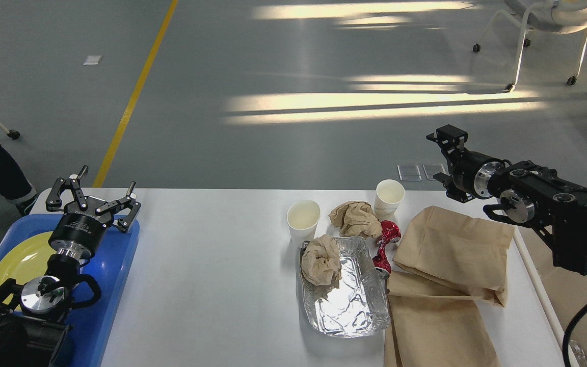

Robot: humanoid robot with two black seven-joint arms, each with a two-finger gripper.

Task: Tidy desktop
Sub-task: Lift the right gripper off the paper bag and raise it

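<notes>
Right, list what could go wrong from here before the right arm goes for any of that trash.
1. The right gripper hangs open near the far paper cup; a low sweep might tip it off the desktop.
2. The crumpled paper sits loose in the foil tray; thin foil may buckle if its rim is pinched.
3. The red can is wedged between the foil tray and the paper bags, so the fingers could drag a neighbour.

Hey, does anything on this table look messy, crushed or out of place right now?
Yes. A crushed red can lies on its side beside the dented foil tray, which holds a crumpled paper wad. Another wad sits between two cups, and wrinkled brown bags overlap.
</notes>
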